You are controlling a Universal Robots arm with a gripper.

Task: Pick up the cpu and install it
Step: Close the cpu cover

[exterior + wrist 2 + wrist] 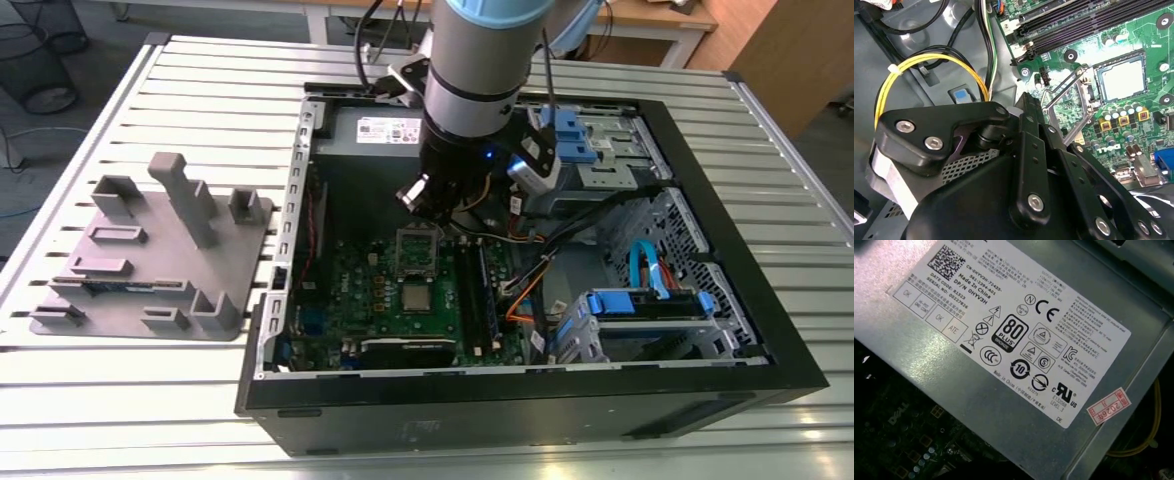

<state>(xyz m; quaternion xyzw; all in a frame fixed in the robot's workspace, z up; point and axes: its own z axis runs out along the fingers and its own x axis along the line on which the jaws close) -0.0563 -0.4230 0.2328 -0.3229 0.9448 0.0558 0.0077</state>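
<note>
We are seeing the cpu (1119,76) sitting in place on the green board (1154,50), the metal frame (1075,132) beside it standing open and not yet clamped down, while the tool (430,203) is hovering over that frame, its jaws shut with nothing between them.

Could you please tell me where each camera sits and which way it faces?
Exterior view: off the arm, looking down into the open computer case; the arm and gripper show above the motherboard.
Second wrist view: on the wrist, looking past the gripper's black links at the cpu.
First wrist view: on the wrist, facing the power supply label.
Shared: exterior and second wrist views both show the cpu.
</note>
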